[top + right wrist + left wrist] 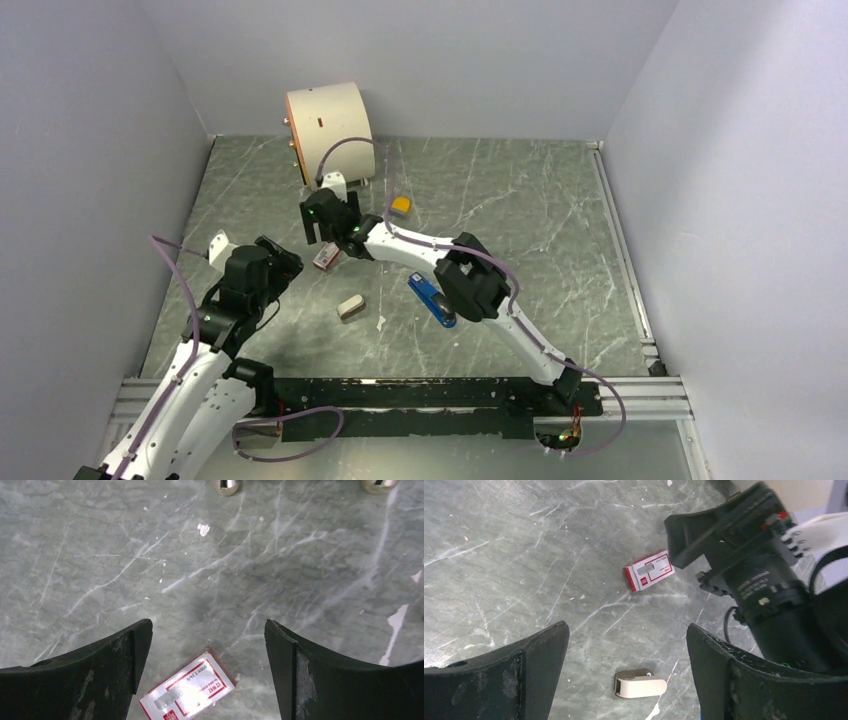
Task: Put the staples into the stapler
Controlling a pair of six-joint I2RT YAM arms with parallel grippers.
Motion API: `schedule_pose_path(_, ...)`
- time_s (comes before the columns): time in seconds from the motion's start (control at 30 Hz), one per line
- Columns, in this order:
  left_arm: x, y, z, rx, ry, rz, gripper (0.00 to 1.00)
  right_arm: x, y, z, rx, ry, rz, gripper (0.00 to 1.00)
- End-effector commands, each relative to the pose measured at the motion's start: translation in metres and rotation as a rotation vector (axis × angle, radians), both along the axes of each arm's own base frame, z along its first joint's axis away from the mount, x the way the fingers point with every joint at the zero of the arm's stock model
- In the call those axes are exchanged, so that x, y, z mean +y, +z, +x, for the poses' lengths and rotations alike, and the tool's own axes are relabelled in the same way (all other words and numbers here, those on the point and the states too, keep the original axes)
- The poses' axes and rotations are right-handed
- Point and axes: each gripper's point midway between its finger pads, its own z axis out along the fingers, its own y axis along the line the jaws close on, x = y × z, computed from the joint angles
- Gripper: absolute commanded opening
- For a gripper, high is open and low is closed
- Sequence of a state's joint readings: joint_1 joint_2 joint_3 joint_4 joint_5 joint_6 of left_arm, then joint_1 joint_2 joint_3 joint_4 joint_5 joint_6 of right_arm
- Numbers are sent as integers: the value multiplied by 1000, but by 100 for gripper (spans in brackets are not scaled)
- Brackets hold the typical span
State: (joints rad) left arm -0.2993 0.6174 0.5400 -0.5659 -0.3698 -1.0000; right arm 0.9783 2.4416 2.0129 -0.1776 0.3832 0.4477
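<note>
The blue stapler (432, 300) lies on the table, partly under my right arm's elbow. The staples are in view. My left gripper (283, 262) hangs open over the table; between its fingers, lower down in the left wrist view, lies a beige block (640, 684). My right gripper (318, 228) is open and empty too, hovering just beyond the small red-and-white box (187, 692) of staples, which lies flat on the table between its two fingers. The left gripper (626, 627) sees that box (650, 571) with the right gripper's black body (749, 555) beside it.
A white cylinder (328, 130) stands on its side at the back left, its two metal feet (226, 485) near the right gripper. A small orange piece (401, 205) lies behind the right arm. Grey walls enclose the table on three sides.
</note>
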Motion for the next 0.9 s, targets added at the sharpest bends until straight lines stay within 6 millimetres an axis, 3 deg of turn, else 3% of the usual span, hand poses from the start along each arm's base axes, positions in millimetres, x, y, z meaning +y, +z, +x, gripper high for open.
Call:
schedule_pose_path(0.0,4,-4,-4,13,13,20,92,2,-11,0,-27,-34,-76,85)
schedule_pose_path(0.2,-1,-9,-2,22,-25,25,91,-7,-26,-3,-35,-50,-161,79)
schedule_pose_path(0.5,-16,-24,2,46,-90,-10,81,-28,-48,-14,14,-41,-275,68)
schedule_pose_path(0.87,-37,-44,7,70,-175,-61,72,-72,-45,-30,150,-61,-303,53)
